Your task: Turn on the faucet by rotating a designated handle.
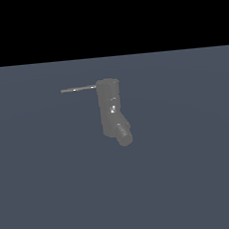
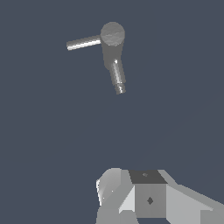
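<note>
Centrally in the exterior view, a grey faucet (image 1: 111, 107) stands upright, its spout (image 1: 123, 134) angling down. Its handle (image 1: 78, 89) juts toward the frame's left. The gripper (image 2: 131, 197) is well apart from it; its opening cannot be told.

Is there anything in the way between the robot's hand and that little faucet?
No. In the wrist view, only bare blue-grey floor lies between the gripper and the faucet.
</note>
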